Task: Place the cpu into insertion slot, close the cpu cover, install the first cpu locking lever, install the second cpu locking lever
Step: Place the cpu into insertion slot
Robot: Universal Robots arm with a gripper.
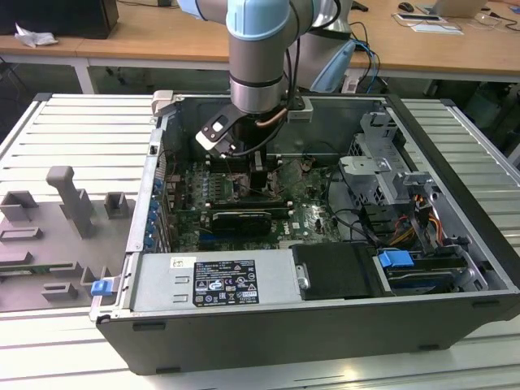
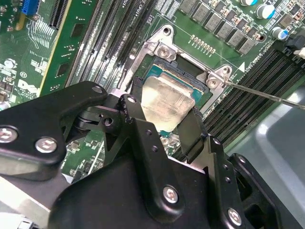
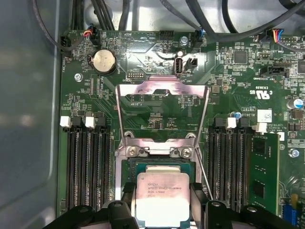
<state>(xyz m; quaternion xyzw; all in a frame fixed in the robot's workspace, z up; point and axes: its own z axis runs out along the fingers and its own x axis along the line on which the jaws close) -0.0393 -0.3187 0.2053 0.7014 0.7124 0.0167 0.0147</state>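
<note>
exterior view / arm (image 1: 258, 57): hangs down from above into an open computer case (image 1: 455, 268) lying on a slatted table (image 1: 65, 130).
exterior view / gripper (image 1: 258, 175): low over the green board (image 1: 313, 219), far middle of the case.
exterior view / power supply (image 1: 211, 280): along the near wall, towards the exterior view's left; drive cage (image 1: 382, 162) on the exterior view's right.
exterior view / grey fixtures (image 1: 69, 203): on the table outside the case, exterior view's left.
second wrist view / chip (image 2: 167, 102): pale silver square, flat over the socket (image 2: 183, 67).
second wrist view / gripper (image 2: 159, 110): pinching the chip, one black finger (image 2: 138, 129) against each of two opposite edges.
second wrist view / lever rod (image 2: 267, 95): thin, runs from the socket's corner out over the memory slots (image 2: 238, 105).
first wrist view / cover (image 3: 162, 88): stands open on the socket's (image 3: 157, 150) far side, board showing through its window.
first wrist view / chip (image 3: 162, 191): inside the socket rim; fully seated or just above, can't tell.
first wrist view / memory slots (image 3: 88, 162): both sides of the socket.
first wrist view / coin battery (image 3: 104, 61): beyond the cover.
</note>
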